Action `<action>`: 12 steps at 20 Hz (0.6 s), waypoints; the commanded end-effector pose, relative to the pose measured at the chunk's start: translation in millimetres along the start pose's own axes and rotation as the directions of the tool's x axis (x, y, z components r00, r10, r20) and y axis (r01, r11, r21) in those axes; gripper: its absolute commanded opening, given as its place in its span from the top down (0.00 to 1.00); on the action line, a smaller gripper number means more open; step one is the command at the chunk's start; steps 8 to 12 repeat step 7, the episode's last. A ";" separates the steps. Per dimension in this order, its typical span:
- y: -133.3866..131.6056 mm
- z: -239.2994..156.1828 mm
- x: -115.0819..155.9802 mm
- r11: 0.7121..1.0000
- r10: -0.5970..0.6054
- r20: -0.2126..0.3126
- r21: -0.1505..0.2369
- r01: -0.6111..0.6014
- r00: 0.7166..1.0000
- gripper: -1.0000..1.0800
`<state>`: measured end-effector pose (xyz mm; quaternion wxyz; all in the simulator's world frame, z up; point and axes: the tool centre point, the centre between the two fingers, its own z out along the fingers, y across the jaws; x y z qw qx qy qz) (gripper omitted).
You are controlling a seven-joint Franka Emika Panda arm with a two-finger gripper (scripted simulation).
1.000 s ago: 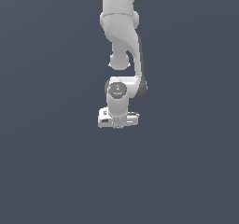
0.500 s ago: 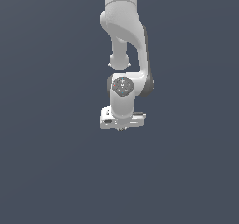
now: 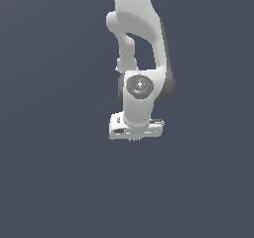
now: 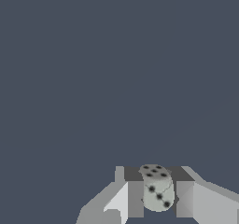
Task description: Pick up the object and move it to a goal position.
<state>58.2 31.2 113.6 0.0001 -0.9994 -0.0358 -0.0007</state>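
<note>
No readable text or labels; the object (image 4: 157, 189), a die, shows only black pips.

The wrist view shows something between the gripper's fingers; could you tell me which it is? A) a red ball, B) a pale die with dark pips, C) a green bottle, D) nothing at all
B: a pale die with dark pips sits clamped between the two fingers of the gripper.

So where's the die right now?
The die sits between the gripper's two fingers in the wrist view; in the exterior view it is only a speck under the white hand, near centre frame.
</note>
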 end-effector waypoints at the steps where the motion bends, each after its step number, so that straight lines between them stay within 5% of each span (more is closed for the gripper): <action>1: -2.2 -7.0 5.6 1.000 0.000 0.001 0.000 0.000 1.000 1.00; 12: -4.2 -13.1 10.8 1.000 0.000 0.001 0.000 0.000 1.000 1.00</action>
